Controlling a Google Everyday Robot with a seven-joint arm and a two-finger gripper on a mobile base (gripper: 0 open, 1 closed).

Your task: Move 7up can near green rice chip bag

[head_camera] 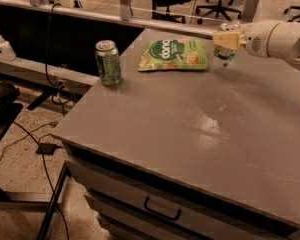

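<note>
Hand (223, 40) upper right, arm (282, 36) level.

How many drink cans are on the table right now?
2. A green can near the left edge of the table; the 7up can right of the green rice chip bag, at the pincer.

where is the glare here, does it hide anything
Camera view: a pale sheen sits on the table near its middle, clear of all objects; warm dim light shows the green rice chip bag and green can; at the far right the gripper overlaps the top of the 7up can.
</note>
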